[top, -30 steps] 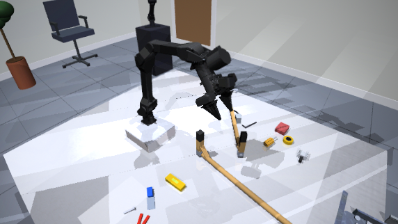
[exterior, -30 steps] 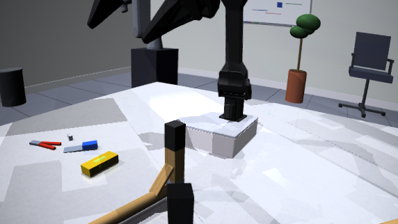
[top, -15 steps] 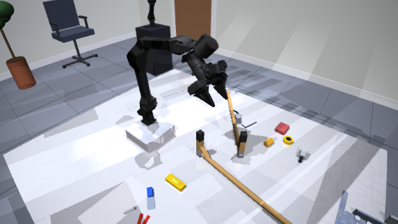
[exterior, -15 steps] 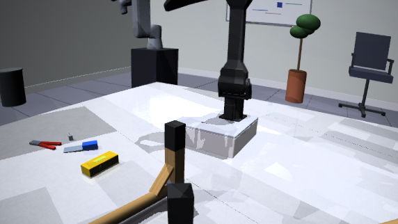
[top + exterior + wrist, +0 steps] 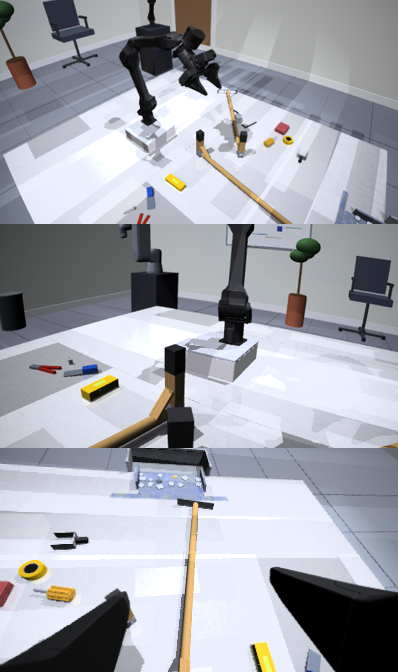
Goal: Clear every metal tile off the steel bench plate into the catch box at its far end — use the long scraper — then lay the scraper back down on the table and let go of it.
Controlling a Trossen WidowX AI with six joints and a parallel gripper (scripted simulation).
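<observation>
The long scraper (image 5: 243, 186) (image 5: 122, 434) (image 5: 191, 565) lies with its wooden handle along the table. A black-topped upright grip (image 5: 200, 139) (image 5: 174, 377) stands at its near end. Its black head (image 5: 204, 505) rests just before the steel plate (image 5: 187, 494). Several pale tiles (image 5: 159, 486) and a yellow one (image 5: 175, 477) lie on the plate between side rails. The dark catch box (image 5: 170, 456) stands behind it; its inside is hard to see. My gripper (image 5: 213, 91) (image 5: 200, 585) is open and empty, raised above the table and away from the scraper's grip.
A second wooden-handled tool (image 5: 231, 108) with its own black-topped grip (image 5: 243, 137) (image 5: 180, 429) lies beside the scraper. Around them lie a yellow block (image 5: 175, 182) (image 5: 99, 387), a red block (image 5: 282, 128), a tape roll (image 5: 288, 140), a screwdriver (image 5: 268, 142) and red-handled pliers (image 5: 46, 368).
</observation>
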